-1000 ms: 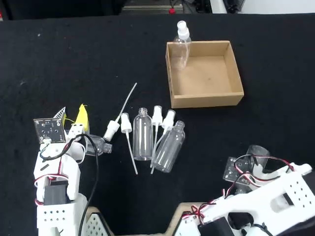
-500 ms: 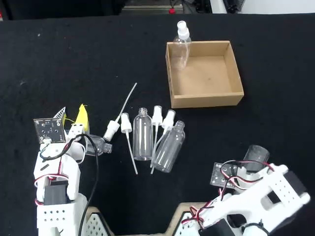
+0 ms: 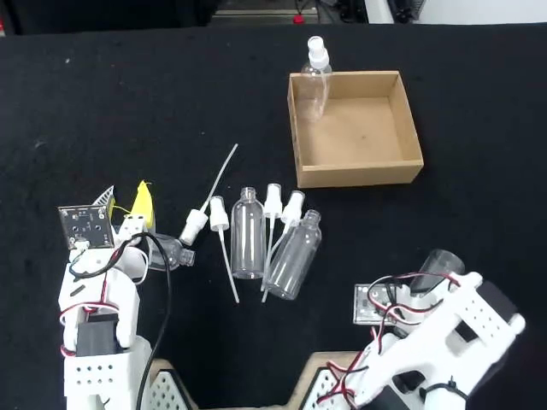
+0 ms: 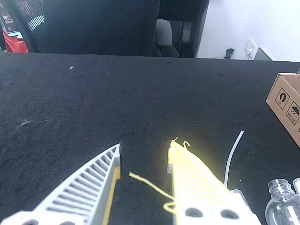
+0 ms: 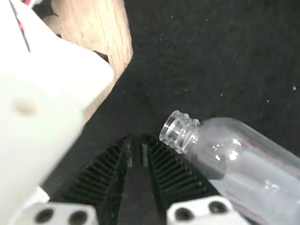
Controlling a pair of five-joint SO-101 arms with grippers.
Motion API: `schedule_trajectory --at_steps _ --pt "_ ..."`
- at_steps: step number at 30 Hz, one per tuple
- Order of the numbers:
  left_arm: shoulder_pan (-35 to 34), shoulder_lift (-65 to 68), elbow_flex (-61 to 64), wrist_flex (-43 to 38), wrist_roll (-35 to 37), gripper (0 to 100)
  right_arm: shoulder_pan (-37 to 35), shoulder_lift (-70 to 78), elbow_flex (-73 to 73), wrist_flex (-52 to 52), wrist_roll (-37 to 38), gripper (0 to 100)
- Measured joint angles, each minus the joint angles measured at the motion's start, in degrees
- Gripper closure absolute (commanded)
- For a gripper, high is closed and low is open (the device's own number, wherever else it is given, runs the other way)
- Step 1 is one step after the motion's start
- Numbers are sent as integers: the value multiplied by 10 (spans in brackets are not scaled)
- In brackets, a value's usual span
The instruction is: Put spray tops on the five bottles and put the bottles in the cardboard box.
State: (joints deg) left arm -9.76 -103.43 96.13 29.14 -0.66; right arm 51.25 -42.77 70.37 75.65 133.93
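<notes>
The cardboard box [image 3: 355, 128] sits at the back right, with one capped bottle [image 3: 316, 75] upright in its far left corner. Two uncapped bottles [image 3: 248, 232] [image 3: 295, 254] lie mid-table among several spray tops [image 3: 219, 213] [image 3: 273, 201]. A third bare bottle [image 3: 167, 254] lies by my left gripper [image 3: 126, 203], which stands open over bare cloth [image 4: 145, 149]. My right gripper [image 5: 136, 140] is shut on nothing, low over the table. Another bare bottle [image 5: 229, 154] lies beside it, its neck close to one finger; the same bottle [image 3: 436, 261] lies by the right arm.
A black cloth covers the table. A wooden base board [image 3: 320, 367] lies at the front edge between the arms, also under my right wrist [image 5: 103, 28]. The box corner [image 4: 286, 103] and a spray tube [image 4: 233, 157] lie ahead of the left gripper.
The right arm has swung leftward along the front of the table, its wrist board shifting left. The bottle beside it moved slightly. The left arm has kept still.
</notes>
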Motion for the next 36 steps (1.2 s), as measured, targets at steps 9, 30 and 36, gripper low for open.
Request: schedule_trajectory --at_steps 9,30,36 --pt "0 0 0 0 0 838 -97 0 0 1 -138 988" --pt "0 0 0 0 0 838 -305 0 -21 -180 -572 987" --pt "0 0 0 0 0 838 -310 0 -21 -262 -674 986"
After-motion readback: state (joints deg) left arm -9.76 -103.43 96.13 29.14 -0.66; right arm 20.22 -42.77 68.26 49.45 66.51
